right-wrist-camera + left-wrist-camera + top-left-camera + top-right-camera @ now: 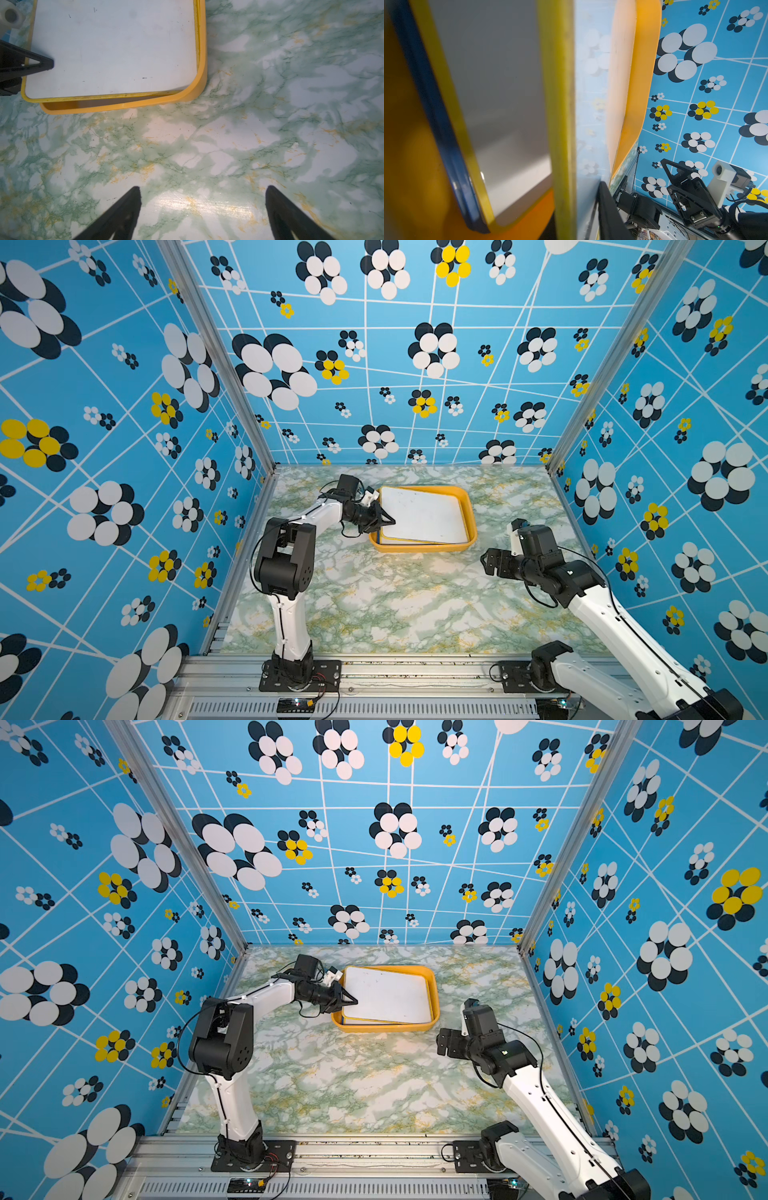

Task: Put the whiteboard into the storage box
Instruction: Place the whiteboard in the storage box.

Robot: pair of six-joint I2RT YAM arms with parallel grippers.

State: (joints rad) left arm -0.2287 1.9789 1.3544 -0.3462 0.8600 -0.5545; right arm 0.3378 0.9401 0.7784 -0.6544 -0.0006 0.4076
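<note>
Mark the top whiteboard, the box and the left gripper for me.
top whiteboard (pixel 424 514), in a top view, middle of its white face.
box (pixel 470 514), in a top view, right rim.
left gripper (pixel 390 522), in a top view, between its fingertips.

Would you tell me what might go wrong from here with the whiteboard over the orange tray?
The yellow-framed white whiteboard sits skewed, one edge raised at the left gripper; dropped, its corner may catch the rim of the orange-yellow plastic storage tray. Withdrawing, the finger on it might drag it.
</note>
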